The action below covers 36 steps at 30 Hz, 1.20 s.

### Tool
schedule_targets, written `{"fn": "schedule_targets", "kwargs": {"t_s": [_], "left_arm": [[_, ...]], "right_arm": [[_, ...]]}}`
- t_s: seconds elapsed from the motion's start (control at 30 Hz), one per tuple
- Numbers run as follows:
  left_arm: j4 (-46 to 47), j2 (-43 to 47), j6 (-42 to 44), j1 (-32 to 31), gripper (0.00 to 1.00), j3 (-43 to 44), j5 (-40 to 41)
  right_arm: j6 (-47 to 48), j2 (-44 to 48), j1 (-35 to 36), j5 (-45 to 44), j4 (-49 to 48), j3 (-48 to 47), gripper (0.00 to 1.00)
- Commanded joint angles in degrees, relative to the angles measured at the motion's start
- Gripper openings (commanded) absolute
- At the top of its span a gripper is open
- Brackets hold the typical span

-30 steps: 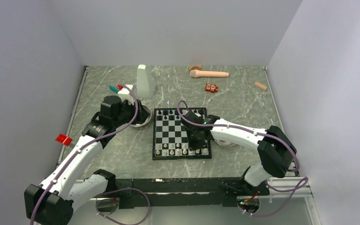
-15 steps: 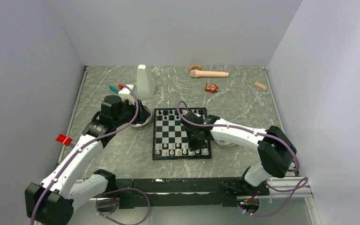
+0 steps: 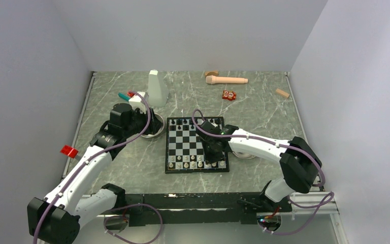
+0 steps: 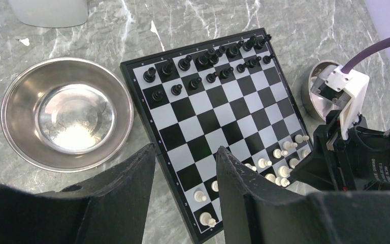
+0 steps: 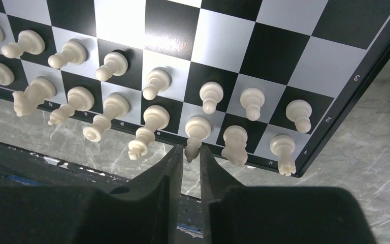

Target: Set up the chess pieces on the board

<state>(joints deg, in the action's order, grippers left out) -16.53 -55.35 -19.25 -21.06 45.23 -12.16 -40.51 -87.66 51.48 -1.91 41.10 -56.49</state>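
Note:
The board (image 3: 190, 142) lies mid-table, black chess pieces (image 4: 203, 61) in its two far rows, white chess pieces (image 4: 279, 162) in its two near rows. In the right wrist view the white ones stand in two rows on the board (image 5: 223, 46). My right gripper (image 5: 190, 152) hangs over the near row, jaws a narrow gap apart on either side of the top of a white piece (image 5: 197, 128) that stands on its square. My left gripper (image 4: 187, 150) hovers open and empty above an empty steel bowl (image 4: 66, 112), left of the board.
A second steel bowl (image 3: 244, 154) sits right of the board under the right arm. At the back are a white bottle (image 3: 157, 88), a wooden pestle (image 3: 227, 80), a red toy (image 3: 228, 95) and a wooden block (image 3: 282, 93). A red block (image 3: 69, 151) lies far left.
Both arms stay where they were over the last second. The board and the pieces have not visibly moved.

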Motion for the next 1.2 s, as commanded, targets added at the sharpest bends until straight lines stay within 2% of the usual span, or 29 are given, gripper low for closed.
{"fn": "schedule_targets", "kwargs": {"t_s": [0.0,0.43,0.63,0.83,1.0,1.17], "left_arm": [[2.34,0.70,-0.36,0.36,0.52,0.65,-0.48],[1.88,1.35,-0.11,0.40,0.54,0.77,0.01],[0.96,2.14,0.70,0.70,0.56,1.17,1.01],[-0.84,3.37,1.83,3.04,0.65,2.05,1.47],[-1.47,5.30,1.06,7.50,0.70,1.49,0.61],[-2.07,6.09,0.61,10.93,0.72,1.07,-0.85]], "right_arm": [[-0.33,3.36,0.33,-0.23,0.20,-0.67,0.25],[-1.41,10.38,0.29,-3.00,-1.73,-1.70,0.31],[-0.51,16.58,-0.94,-5.66,-2.45,-0.62,0.40],[2.38,26.15,-15.36,4.23,-8.39,5.50,0.47],[6.32,31.04,-24.34,2.54,-6.70,5.83,0.54],[8.01,28.88,-29.09,2.03,-1.54,6.15,0.57]]}}
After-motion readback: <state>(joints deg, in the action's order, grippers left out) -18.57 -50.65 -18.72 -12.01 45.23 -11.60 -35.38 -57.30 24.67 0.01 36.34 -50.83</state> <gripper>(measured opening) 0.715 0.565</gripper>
